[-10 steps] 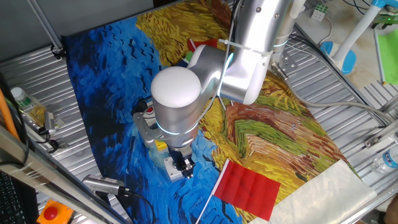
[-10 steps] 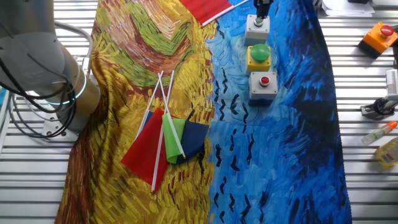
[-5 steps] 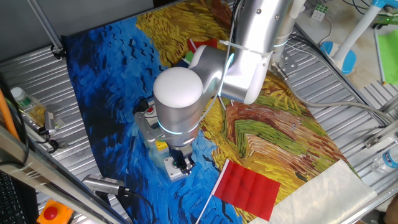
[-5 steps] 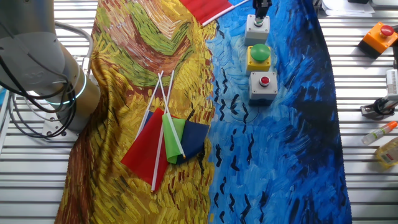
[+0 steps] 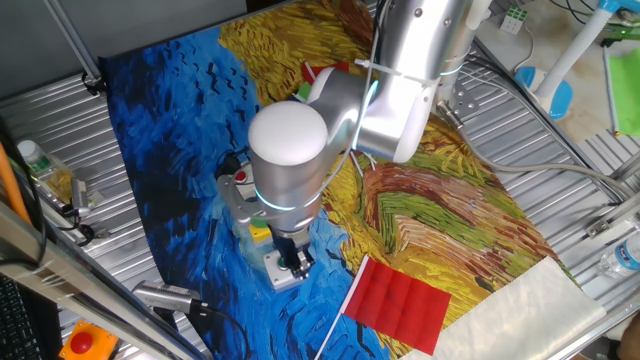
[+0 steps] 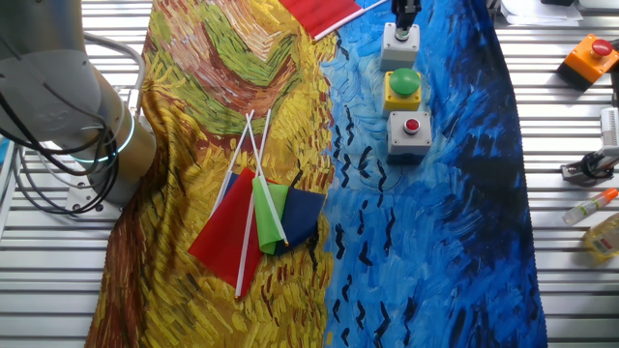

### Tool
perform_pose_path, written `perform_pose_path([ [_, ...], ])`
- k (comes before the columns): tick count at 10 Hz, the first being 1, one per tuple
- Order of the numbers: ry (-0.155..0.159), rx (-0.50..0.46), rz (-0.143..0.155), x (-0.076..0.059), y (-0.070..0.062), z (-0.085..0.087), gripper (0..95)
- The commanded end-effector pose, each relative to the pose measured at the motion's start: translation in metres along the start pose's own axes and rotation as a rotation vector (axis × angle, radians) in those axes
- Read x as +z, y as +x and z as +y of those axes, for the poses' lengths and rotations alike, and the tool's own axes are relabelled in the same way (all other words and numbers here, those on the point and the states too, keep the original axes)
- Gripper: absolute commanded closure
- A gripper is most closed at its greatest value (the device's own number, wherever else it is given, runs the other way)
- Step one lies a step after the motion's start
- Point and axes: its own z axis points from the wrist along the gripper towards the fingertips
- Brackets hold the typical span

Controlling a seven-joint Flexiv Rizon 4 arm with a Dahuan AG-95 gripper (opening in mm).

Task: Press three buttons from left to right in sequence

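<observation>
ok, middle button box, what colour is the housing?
Yellow housing with a large green button; clearest in the other fixed view.

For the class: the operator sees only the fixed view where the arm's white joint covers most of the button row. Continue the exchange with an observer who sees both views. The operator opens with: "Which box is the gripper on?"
Observer: The gripper is over the grey box with the small green button, at the end of the row.
Operator: What is hidden under the arm?
Observer: The yellow box, which carries a large green button, sits in the middle of the row.
Operator: And beyond it?
Observer: The grey box with the red button stands at the other end, and all of its top shows.
</observation>
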Motion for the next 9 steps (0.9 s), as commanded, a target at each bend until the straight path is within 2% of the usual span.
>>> perform_pose_path([
  [1, -0.005, 0.007, 0.004, 0.0005, -0.0015, 0.0028, 38.0],
  [3, -0.028, 0.021, 0.008, 0.0012, -0.0018, 0.0029, 38.0],
  [9, -0.028, 0.017, 0.012, 0.0019, -0.0023, 0.0034, 38.0],
])
